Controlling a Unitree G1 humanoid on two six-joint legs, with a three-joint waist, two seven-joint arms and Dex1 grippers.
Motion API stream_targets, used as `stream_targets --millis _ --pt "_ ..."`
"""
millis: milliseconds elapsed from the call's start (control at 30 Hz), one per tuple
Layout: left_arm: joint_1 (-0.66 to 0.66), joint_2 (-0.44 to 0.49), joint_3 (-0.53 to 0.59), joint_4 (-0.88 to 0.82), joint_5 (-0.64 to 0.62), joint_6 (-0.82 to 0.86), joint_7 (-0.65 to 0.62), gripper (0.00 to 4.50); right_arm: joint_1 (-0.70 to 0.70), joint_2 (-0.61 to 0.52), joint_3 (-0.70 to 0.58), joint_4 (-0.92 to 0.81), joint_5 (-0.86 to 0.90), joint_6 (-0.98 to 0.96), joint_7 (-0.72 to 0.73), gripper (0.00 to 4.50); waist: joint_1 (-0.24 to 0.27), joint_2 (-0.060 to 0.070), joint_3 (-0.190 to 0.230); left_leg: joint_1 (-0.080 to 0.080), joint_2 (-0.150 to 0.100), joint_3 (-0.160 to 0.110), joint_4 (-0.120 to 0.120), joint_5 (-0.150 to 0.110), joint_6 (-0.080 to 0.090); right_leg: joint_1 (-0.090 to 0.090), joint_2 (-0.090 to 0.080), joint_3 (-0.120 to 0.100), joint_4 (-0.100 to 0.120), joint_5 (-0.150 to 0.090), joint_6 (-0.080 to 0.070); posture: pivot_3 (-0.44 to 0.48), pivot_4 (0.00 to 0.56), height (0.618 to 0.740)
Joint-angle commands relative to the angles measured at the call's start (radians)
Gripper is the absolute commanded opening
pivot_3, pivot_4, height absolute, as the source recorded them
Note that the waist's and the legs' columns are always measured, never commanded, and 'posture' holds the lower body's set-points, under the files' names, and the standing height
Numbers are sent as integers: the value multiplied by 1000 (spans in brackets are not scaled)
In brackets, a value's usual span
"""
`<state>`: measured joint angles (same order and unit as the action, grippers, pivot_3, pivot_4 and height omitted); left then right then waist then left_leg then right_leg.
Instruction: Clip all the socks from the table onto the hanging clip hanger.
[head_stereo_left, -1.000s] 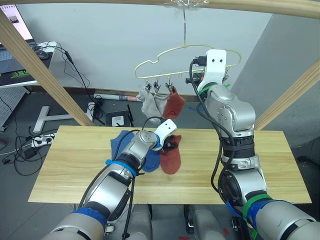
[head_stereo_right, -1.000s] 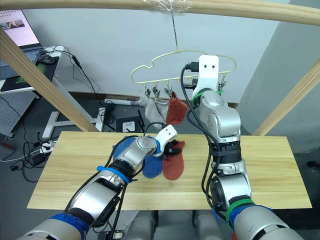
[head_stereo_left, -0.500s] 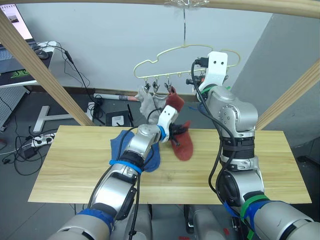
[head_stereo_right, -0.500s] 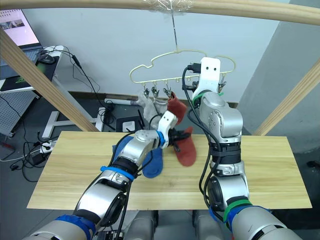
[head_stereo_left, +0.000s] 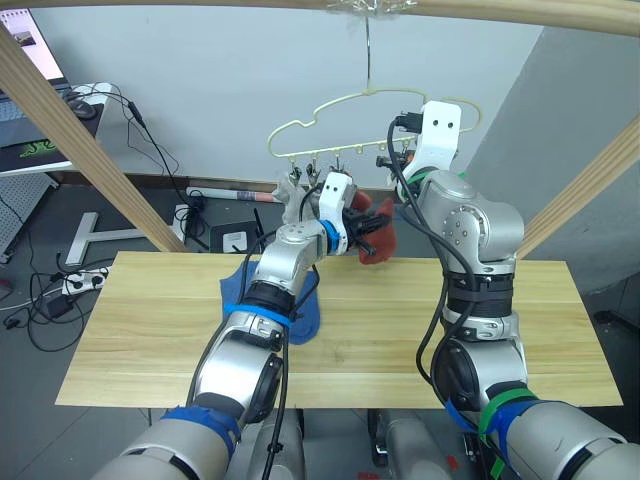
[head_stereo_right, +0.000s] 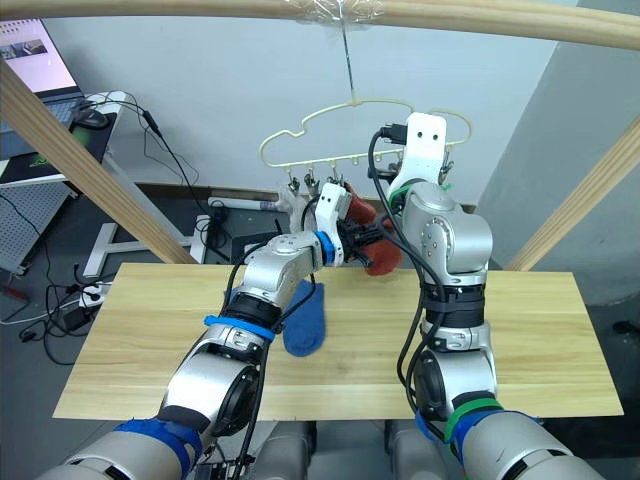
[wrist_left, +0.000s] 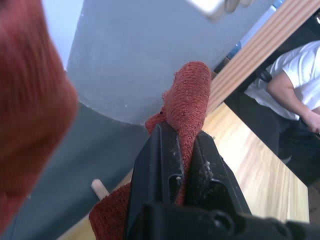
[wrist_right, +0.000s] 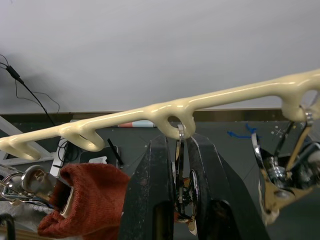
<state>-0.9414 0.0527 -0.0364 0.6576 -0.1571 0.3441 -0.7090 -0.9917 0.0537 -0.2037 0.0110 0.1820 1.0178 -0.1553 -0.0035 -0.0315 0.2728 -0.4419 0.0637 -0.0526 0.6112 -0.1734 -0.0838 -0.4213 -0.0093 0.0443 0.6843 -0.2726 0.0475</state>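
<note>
My left gripper (head_stereo_left: 362, 226) is shut on a rust-red sock (head_stereo_left: 378, 238) and holds it in the air just below the cream clip hanger (head_stereo_left: 335, 100). In the left wrist view the sock (wrist_left: 189, 95) is pinched between the black fingers (wrist_left: 160, 155). My right gripper (wrist_right: 178, 138) is up at the hanger bar (wrist_right: 225, 95), shut on a small metal clip (wrist_right: 180, 165). Another rust-red sock (wrist_right: 90, 192) and grey socks (head_stereo_left: 293, 200) hang from clips further left. Two blue socks (head_stereo_right: 305, 315) lie on the table (head_stereo_left: 150, 320).
Slanted wooden poles stand at the left (head_stereo_left: 90, 150) and right (head_stereo_left: 580, 190), and a beam (head_stereo_left: 500, 12) carries the hanger's hook. A desk with a laptop (head_stereo_left: 30, 110) and floor cables lie beyond the table. A person (wrist_left: 285, 85) sits past the table's right end.
My left gripper has lifted the rust-red sock off the table and carried it up and right to the hanger, beside the right gripper. The right arm has hardly moved.
</note>
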Motion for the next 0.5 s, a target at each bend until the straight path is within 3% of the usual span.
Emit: stream_targets --millis 33,500 --pt "-35 -8 12 -19 -21 -16 4 339 -22 5 -3 -45 18 -3 -1 130 0 0 0 0 0 0 0 0 0 0 0 0 0 0 0 45 210 740" --pt "-77 -20 39 17 -28 -33 14 339 -24 12 -6 -40 23 4 1 130 0 0 0 0 0 0 0 0 0 0 0 0 0 0 0 51 208 740"
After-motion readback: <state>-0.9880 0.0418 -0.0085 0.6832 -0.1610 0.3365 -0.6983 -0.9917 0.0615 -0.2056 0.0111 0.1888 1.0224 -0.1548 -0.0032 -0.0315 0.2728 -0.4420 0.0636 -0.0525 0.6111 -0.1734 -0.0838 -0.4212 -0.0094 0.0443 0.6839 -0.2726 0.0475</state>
